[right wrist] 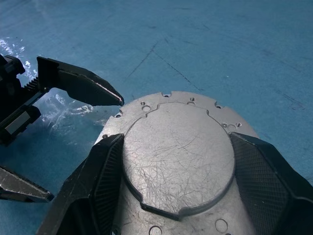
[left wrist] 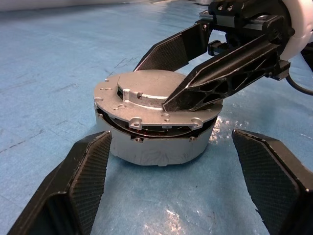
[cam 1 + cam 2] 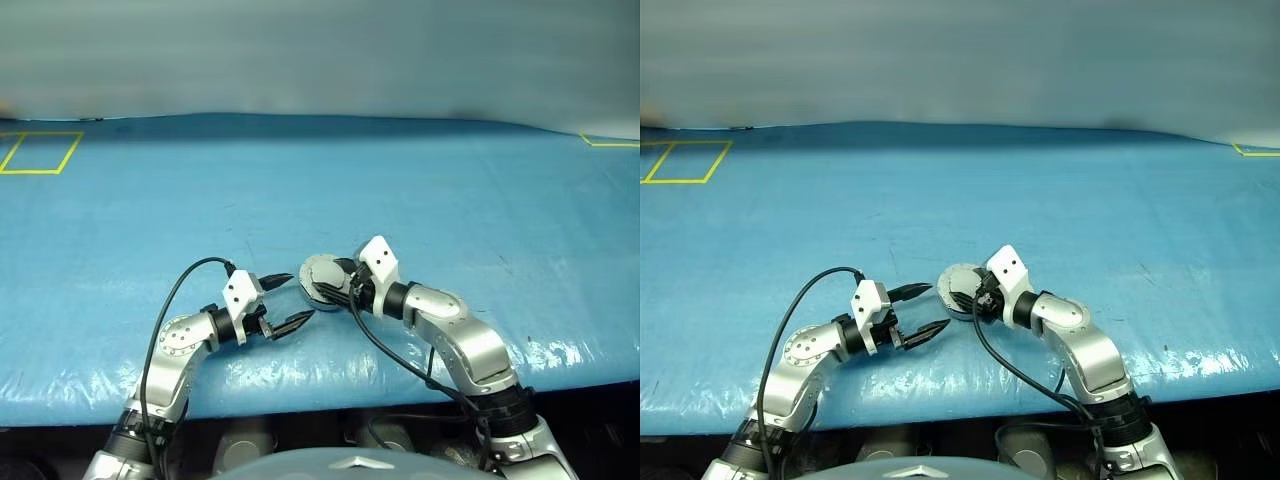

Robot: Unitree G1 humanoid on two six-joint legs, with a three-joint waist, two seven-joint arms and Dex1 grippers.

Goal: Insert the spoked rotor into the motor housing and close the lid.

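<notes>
Lid (image 2: 146,90) lay flat-side up over the motor housing (image 2: 156,147), tilted slightly, a dark gap between them on the side your left wrist camera faced; the assembly sat on the blue table cover (image 3: 450,210). Your right wrist camera showed the lid's scratched raised circle instead. Your right gripper (image 3: 345,283) reached in from the right, fingers straddling the lid. Your left gripper (image 3: 290,302) hung level just beside it, fingers spread, empty.
</notes>
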